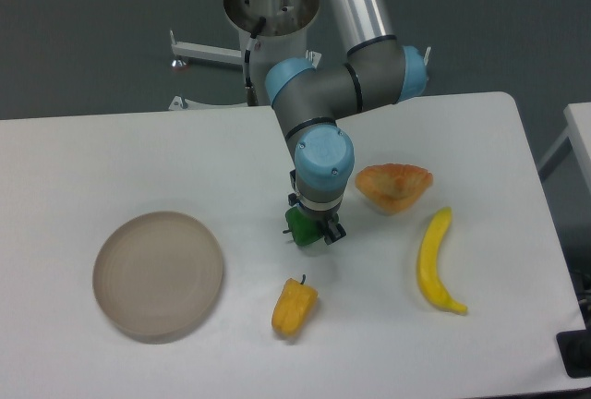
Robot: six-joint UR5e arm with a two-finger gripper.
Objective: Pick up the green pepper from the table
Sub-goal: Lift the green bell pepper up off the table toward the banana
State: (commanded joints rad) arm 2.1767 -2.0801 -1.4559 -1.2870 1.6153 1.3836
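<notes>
White table (83, 159): jaws (312, 235) around green pepper (299, 224) (unlabelled).

The table (111, 154) before me is a large white top, matte, with rounded corners visible at the far right and near right. Items resting on it, left to right: one round beige plate (158, 274), lying flat toward the near left, nothing on it. One yellow pepper (294, 306) with a short dark stem, near the front edge, well apart from the plate. One green pepper (300, 224), just beyond the yellow one, partly covered by my claw (310, 234). One orange, bowl-like piece (394, 186), right of centre. One banana (436, 260), lying lengthwise just in front of that piece, its tip toward the near right.
</notes>
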